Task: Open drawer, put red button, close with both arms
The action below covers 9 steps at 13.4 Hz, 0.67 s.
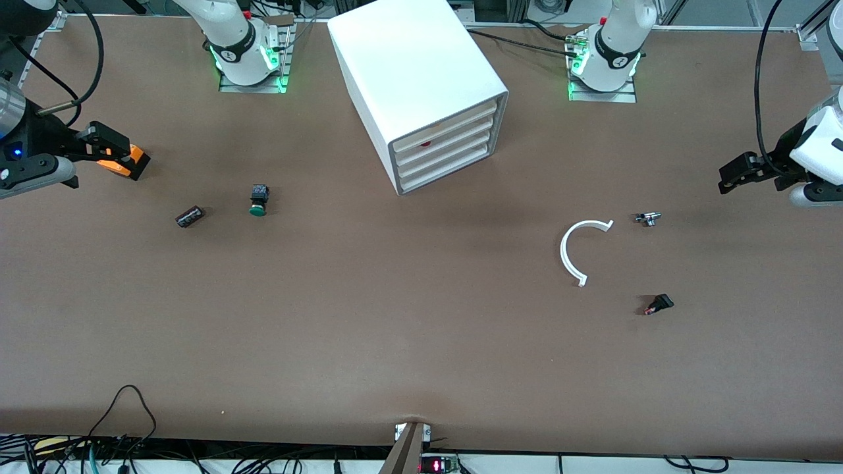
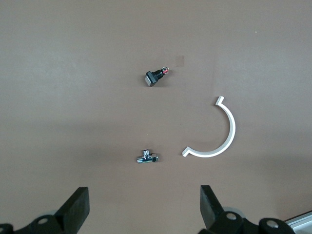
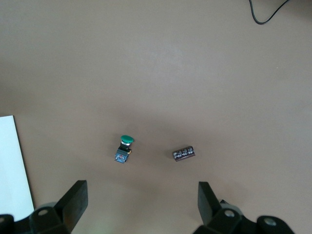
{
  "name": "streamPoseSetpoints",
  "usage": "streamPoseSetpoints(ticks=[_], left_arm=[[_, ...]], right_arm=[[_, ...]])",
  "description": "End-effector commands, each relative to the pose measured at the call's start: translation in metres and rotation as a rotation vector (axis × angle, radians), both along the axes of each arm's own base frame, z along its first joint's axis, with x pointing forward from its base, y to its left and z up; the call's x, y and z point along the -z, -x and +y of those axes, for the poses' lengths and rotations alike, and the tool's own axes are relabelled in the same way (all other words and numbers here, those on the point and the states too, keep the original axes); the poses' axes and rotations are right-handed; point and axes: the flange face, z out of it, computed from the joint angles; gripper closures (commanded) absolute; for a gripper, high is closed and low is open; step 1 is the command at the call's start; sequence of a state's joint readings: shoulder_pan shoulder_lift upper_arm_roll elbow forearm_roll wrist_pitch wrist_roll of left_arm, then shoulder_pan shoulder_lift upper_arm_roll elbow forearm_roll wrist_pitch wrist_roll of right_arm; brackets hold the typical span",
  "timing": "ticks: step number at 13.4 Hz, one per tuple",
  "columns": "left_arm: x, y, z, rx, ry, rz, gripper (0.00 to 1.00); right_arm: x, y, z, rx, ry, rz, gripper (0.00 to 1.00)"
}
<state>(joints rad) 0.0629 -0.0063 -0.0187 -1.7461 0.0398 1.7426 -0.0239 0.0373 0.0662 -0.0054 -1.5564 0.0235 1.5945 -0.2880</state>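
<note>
A shallow white drawer [image 1: 442, 133], second from the top of four stacked in a large white cabinet [image 1: 411, 72], sits pushed in flush with its neighbours. A small patch of red, the red button [image 1: 425, 143], shows through the gap at the drawer's front; its shape cannot be made out. The cabinet stands between the two arm bases

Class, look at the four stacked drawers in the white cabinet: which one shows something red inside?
The second drawer from the top: a small red spot shows through its front. The other three drawers show only plain white fronts. All four look shut.
</note>
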Motion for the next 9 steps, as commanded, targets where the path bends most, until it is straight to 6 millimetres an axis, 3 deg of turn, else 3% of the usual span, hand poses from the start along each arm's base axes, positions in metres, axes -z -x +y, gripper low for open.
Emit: streamPoseSetpoints(ticks=[1,5,9], left_arm=[[-0.009,0.003,-0.002,0.029,0.011,-0.015,0.00],[-0.013,0.002,-0.010,0.047,0.002,-0.016,0.00],[-0.009,-0.007,-0.007,0.082,0.012,-0.014,0.00]], right_arm=[[-0.005,-0.002,-0.003,-0.013,0.005,-0.009,0.00],[-0.005,-0.002,-0.003,-0.013,0.004,-0.009,0.00],[-0.006,-0.002,-0.003,-0.013,0.002,-0.012,0.00]])
